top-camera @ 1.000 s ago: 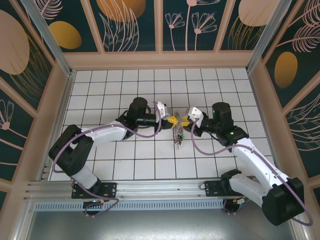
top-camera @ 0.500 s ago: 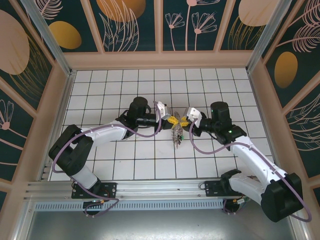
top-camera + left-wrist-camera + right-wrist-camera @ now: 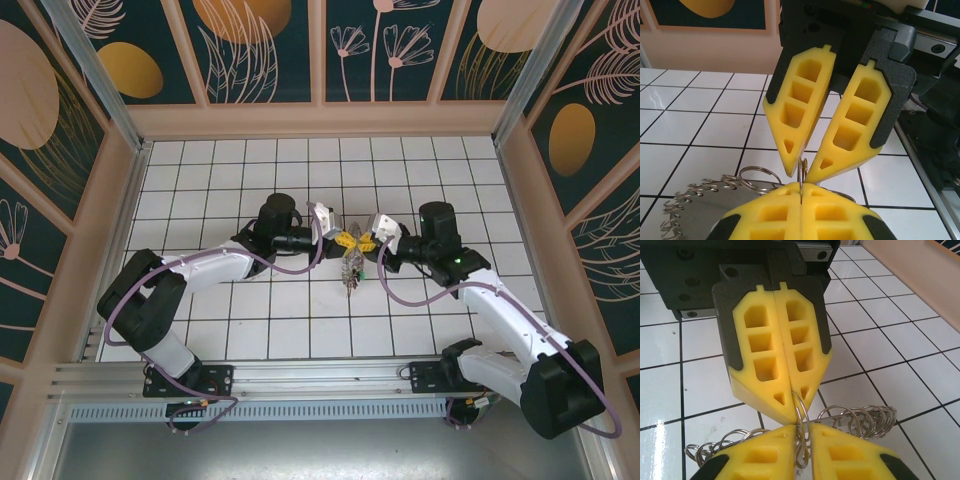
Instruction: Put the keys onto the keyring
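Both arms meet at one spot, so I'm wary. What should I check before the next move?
1. Left fingers shut on the ring: ok.
2. Right fingers clamped on it: cannot tell; a slim gap shows.
3. Ring runs between both pairs: ok.
4. The two pairs apart from each other: cannot tell; very close.
5. Keys already on the ring: cannot tell; a metal cluster dangles below.
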Controlling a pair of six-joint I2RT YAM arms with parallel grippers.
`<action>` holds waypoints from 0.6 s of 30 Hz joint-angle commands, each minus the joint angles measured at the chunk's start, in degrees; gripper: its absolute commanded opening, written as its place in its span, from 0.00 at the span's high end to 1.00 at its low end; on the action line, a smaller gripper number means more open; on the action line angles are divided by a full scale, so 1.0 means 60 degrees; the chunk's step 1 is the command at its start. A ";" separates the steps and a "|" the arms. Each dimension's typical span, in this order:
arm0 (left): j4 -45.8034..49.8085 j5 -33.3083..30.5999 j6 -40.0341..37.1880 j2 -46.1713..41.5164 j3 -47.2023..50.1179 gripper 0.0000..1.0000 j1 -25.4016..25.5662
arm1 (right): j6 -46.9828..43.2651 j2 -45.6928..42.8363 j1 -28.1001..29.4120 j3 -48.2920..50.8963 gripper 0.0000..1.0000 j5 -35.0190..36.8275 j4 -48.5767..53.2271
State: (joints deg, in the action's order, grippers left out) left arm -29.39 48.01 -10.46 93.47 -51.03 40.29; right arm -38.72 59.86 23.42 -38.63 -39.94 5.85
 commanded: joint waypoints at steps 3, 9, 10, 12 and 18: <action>-0.0124 0.0321 -0.0224 -0.0157 -0.0271 1.00 0.0025 | -0.0255 0.0105 0.0068 -0.0371 0.94 -0.0330 -0.0323; 0.1196 0.0070 -0.1022 -0.0112 -0.0699 0.98 0.0035 | -0.0427 0.0280 0.0074 -0.0724 1.00 -0.0013 0.0334; 0.1672 0.0116 -0.1293 -0.0057 -0.0733 0.96 0.0032 | -0.0473 0.0342 0.0070 -0.0841 1.00 0.0031 0.0548; 0.2763 0.0234 -0.1828 0.0094 -0.1408 0.92 0.0027 | -0.0475 0.0411 0.0092 -0.1028 1.00 0.0065 0.0862; 0.4576 0.0178 -0.2774 0.0446 -0.2210 0.87 0.0036 | -0.0665 0.0421 0.0165 -0.1279 1.00 0.0237 0.1307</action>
State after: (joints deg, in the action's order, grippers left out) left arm -8.40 47.18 -22.52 95.09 -61.98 40.03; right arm -40.66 62.19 23.49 -43.55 -38.00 12.64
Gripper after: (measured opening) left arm 0.129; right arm 0.046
